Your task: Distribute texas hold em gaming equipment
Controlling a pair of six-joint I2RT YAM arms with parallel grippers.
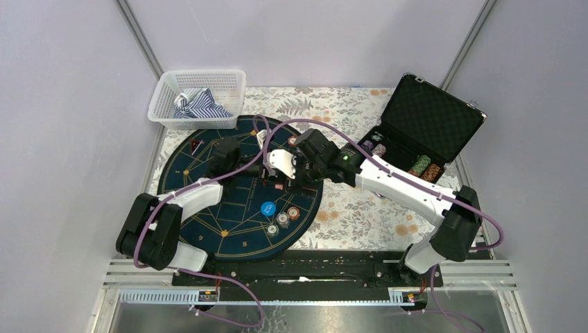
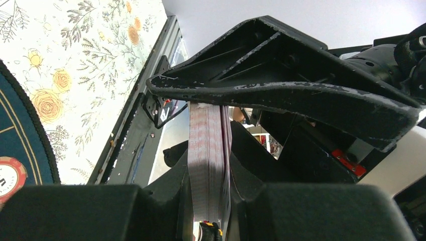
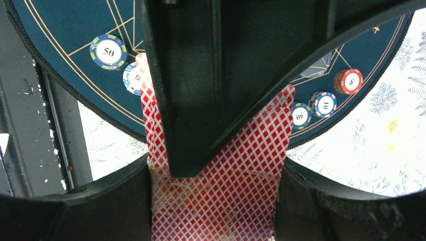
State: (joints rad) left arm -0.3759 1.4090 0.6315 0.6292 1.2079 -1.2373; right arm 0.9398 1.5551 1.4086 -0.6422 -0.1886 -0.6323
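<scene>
1. Left wrist view showed the left tool [image 2: 205,160] clamped on the red-backed playing cards [image 2: 203,135], edge-on, evidently presented so that single cards could be drawn off.
2. Right tool [image 3: 211,201] stood half-closed about a card [image 3: 241,150]; whether it gripped could not be told.
3. Poker chips [image 3: 109,51] lay on the mat [image 3: 60,30].

"50" chip [image 3: 108,51], "10" chip [image 3: 322,104]
</scene>
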